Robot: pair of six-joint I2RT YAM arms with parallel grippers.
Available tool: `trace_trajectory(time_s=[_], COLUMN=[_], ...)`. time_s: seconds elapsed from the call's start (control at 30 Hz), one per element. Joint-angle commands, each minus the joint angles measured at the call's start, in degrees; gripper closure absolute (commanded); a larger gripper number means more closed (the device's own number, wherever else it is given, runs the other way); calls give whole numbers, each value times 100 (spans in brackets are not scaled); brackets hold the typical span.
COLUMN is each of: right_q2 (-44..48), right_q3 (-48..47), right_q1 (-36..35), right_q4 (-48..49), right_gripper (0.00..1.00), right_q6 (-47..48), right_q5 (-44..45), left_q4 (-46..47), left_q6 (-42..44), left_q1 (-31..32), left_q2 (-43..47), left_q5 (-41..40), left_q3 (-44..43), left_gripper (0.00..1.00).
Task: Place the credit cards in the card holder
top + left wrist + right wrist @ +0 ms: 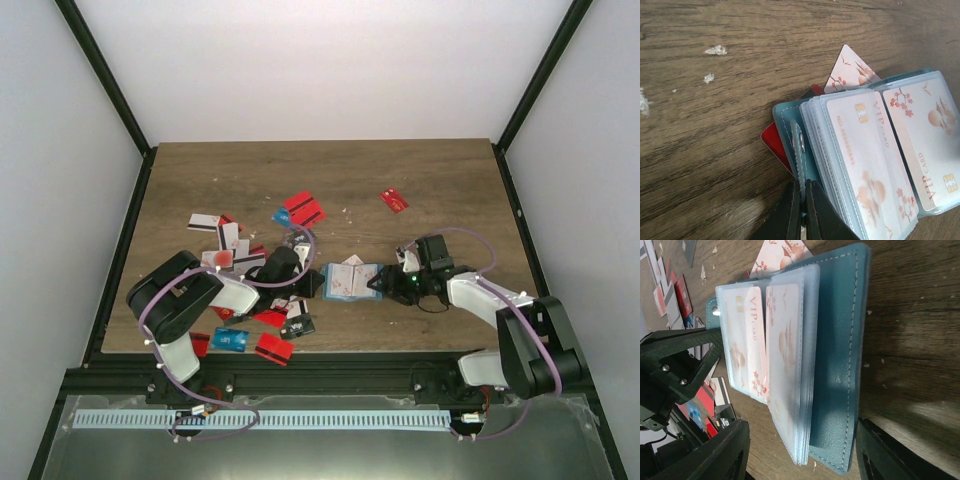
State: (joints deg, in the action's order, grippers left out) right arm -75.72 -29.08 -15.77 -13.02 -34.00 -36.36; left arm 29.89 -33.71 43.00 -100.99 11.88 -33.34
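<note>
The teal card holder (350, 282) lies open on the table, its clear sleeves holding white blossom-print cards (860, 150). My left gripper (312, 284) is shut on the holder's left teal flap (801, 150), fingertips pinched on its stitched edge (803, 185). My right gripper (384, 285) is open; its fingers straddle the holder's right cover (840, 340) without closing on it (801, 432). A red card (772, 142) and a white card (850, 70) stick out from under the holder. Loose credit cards (303, 209) lie scattered to the left.
Red, white, blue and dark cards lie around the left arm, such as a blue one (229, 340) and a red one (273, 348) near the front edge. One red card (394, 200) lies alone at the back right. The left gripper shows in the right wrist view (680, 365).
</note>
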Motion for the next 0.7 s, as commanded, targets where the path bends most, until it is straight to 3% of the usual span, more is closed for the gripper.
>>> trace_trajectory(time_s=[0.0,0.67], right_q2=[118,-187], right_q3=[-216,-744], right_q1=[-25,-587], right_q4=[24,446], right_gripper=[41,41], right_q6=[14,-177], right_q5=[-398,-631], left_q4=[85,199], left_q6=[102,119], left_q1=[38,35], left_q2=[-52,-101], left_q5=[209,299], left_q3=[-38,-2], left_gripper=[96,96])
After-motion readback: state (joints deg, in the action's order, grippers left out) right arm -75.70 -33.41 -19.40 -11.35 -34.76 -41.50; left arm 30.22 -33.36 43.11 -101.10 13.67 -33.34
